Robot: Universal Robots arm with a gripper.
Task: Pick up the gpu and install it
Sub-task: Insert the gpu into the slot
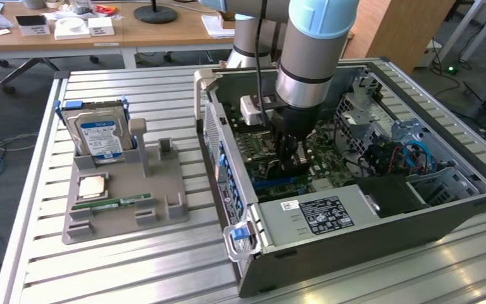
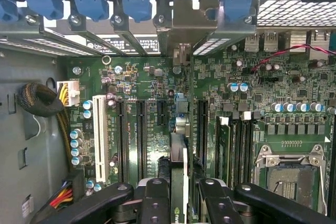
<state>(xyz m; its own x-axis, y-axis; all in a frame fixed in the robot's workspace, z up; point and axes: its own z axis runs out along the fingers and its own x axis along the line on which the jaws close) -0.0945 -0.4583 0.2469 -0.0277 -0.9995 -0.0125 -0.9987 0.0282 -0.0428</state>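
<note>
Upright gpu (image 2: 179, 177) (edge-on) at motherboard slots (image 2: 142, 129)

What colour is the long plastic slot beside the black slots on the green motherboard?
White. The long plastic slot shows best in the wrist view.

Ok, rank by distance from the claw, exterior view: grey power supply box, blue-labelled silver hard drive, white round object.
1. Grey power supply box, inside the case beside the claw.
2. Blue-labelled silver hard drive, upright in the grey stand.
3. White round object, far wooden desk.
</note>
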